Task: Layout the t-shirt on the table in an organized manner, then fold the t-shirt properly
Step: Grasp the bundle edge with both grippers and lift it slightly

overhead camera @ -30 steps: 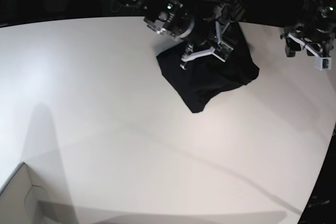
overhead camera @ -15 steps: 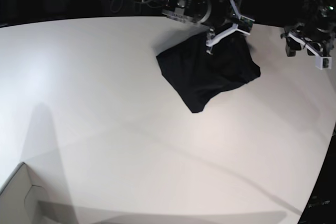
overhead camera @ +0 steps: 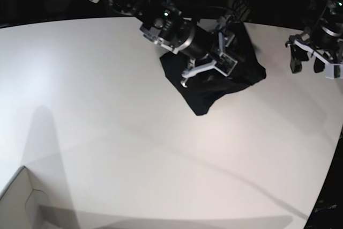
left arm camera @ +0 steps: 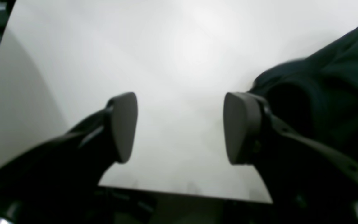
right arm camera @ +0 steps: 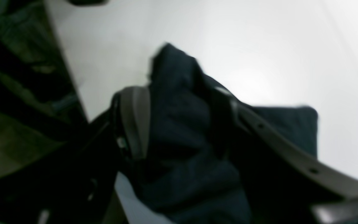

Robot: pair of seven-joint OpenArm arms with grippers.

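Dark surroundings, cardboard box corner.

The table is a broad, matte white top with a curved edge; on it, toward the far side, lies the t-shirt, a crumpled black heap; a pale cardboard box corner sits at the near left edge, though whether it rests on the top is unclear.
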